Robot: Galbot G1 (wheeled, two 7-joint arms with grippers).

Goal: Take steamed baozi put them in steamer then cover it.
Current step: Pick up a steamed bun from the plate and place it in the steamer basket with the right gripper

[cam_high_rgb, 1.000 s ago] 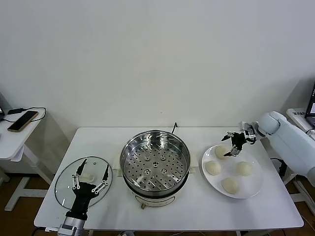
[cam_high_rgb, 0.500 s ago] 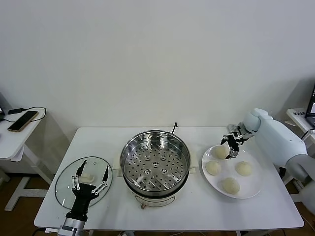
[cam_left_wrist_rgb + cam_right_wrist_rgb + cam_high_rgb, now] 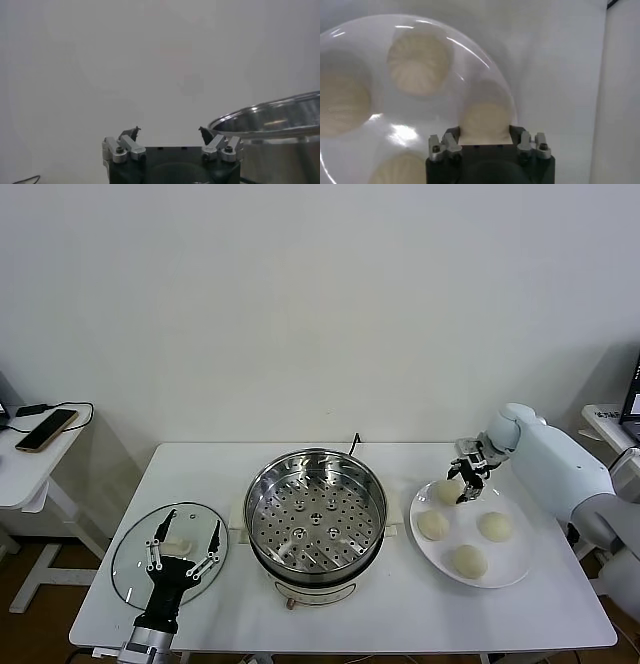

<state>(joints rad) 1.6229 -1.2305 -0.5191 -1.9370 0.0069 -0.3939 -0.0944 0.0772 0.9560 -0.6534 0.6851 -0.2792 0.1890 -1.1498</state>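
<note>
Four baozi (image 3: 466,525) on plate (image 3: 510,569) — right claw (image 3: 462,482) spread, tips on either side of one; left claw (image 3: 183,546) spread.

The right gripper (image 3: 485,134) hangs over a white plate (image 3: 485,65), its jaws spread on either side of one steamed baozi (image 3: 485,120). Three more buns lie on the plate around it: one beyond (image 3: 418,61), one at the frame edge (image 3: 342,103), one partly cut off (image 3: 400,170).
</note>
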